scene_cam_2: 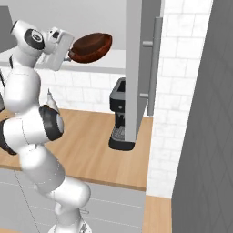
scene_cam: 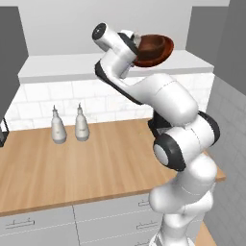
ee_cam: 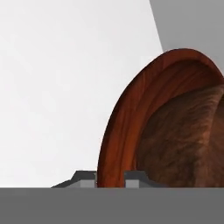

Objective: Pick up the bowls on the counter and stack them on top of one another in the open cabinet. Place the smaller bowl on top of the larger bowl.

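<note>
At the far left of the left base view, the counter [scene_cam: 96, 163] runs as a long slab of light-brown wood grain over pale grey drawers [scene_cam: 110, 218] with slim bar handles. Two white bottles [scene_cam: 58, 126] with rounded bodies and narrow necks stand just beside each other near the white tiled wall. Above them the open cabinet [scene_cam: 62, 67] shows a thick, smooth white bottom ledge under a pale grey recess.

Further right, the arm lifts the gripper [scene_cam: 139, 48] to the height of that ledge. Its fingers [ee_cam: 133, 177] are closed on the rim of the larger bowl [scene_cam: 154, 49], one on each side of the wall. The bowl is wide, shallow, glossy and dark reddish-brown, with streaked grain across its curved inside [ee_cam: 183, 144]. It hangs tilted in the air above the ledge, well above the counter.

In the right base view, a dark coffee machine [scene_cam_2: 119, 116] stands on the counter's right end, beside a tall grey panel [scene_cam_2: 136, 68].
</note>
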